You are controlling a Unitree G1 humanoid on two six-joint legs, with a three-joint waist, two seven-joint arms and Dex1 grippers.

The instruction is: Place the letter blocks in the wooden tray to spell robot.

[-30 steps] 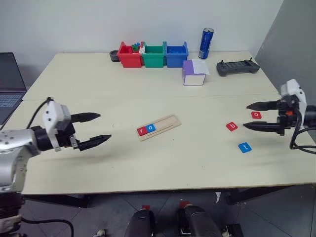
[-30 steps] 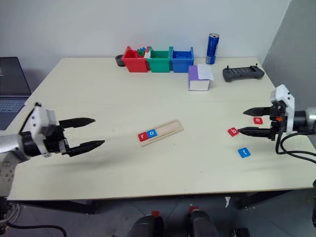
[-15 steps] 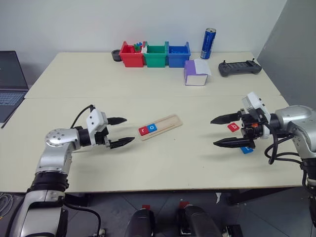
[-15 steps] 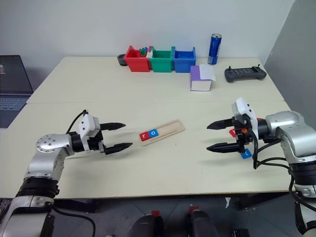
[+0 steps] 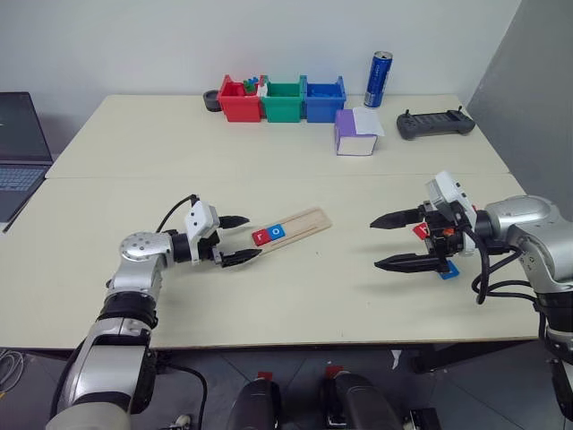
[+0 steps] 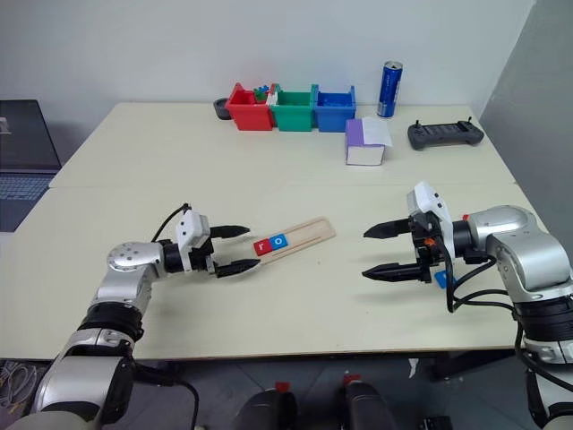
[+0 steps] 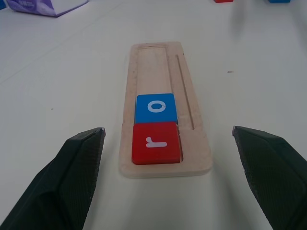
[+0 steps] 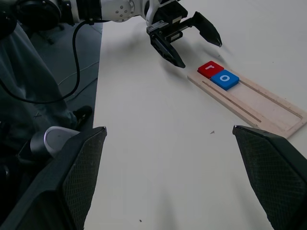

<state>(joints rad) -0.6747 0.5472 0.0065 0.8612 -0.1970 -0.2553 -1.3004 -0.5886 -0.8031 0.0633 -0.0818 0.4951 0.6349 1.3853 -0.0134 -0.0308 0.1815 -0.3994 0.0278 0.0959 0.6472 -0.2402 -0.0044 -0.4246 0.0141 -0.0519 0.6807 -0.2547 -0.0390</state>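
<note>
a: how far along is the word?

b: two of five; the red r block (image 7: 155, 142) and the blue o block (image 7: 156, 107) sit touching at the near end of the wooden tray (image 7: 158, 62); the rest of its groove is bare

a: and the other letter blocks?

b: on the table (image 5: 295, 188) by the right gripper (image 5: 397, 240), partly hidden behind it; a red one (image 5: 419, 230) and a blue one (image 5: 448, 270) peek out

a: the hands?

b: both spread wide and empty; the left gripper (image 5: 243, 238) hangs just beside the tray's filled end; b, o and t, i judge, are left to place

Cream table (image 5: 269, 170) carries wooden tray (image 5: 291, 229), bins (image 5: 279, 98).
</note>
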